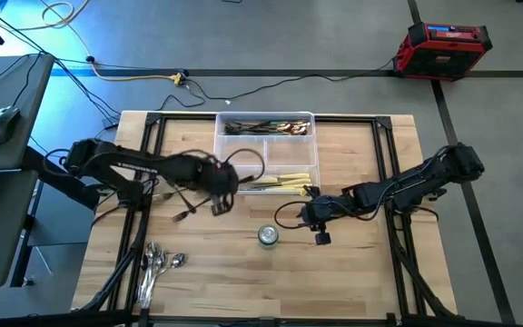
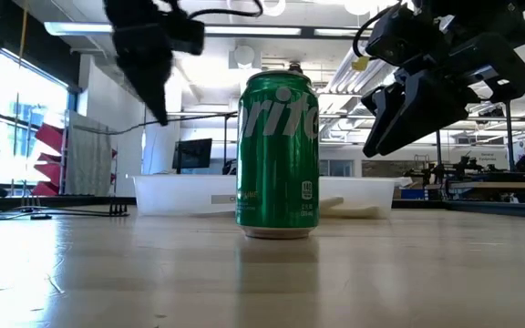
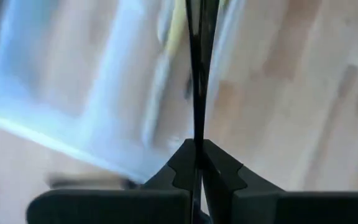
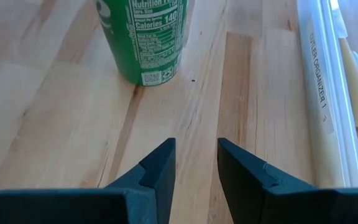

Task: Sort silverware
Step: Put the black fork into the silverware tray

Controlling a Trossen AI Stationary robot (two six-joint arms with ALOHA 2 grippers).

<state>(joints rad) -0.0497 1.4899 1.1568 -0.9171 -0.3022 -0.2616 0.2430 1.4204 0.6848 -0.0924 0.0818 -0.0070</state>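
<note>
My left gripper (image 1: 218,202) hangs above the table in front of the clear divided tray (image 1: 264,150), shut on a slim dark utensil (image 3: 197,74) seen edge-on. In the low view this gripper (image 2: 149,64) is a dark blur at the upper left. The tray's far compartment holds dark forks (image 1: 261,127), and cream-handled knives (image 1: 284,184) lie in its near part. Shiny spoons (image 1: 160,263) lie in a heap on the table's near left. My right gripper (image 4: 196,162) stands open above bare wood, just right of the green can (image 1: 268,236). My left gripper pinches the dark utensil between its two fingers (image 3: 185,163). The utensil (image 3: 197,134) runs straight out past the fingertips, along the fingers, toward the tray. It is lifted clear of the table. Which end the fingers have, I cannot tell.
The green can (image 2: 278,155) stands upright on the wood in front of the tray (image 2: 180,193), close to my right gripper (image 2: 399,118). The tray's long wall (image 4: 328,93) runs beside my right gripper. Cables lie on the floor past the table's far edge.
</note>
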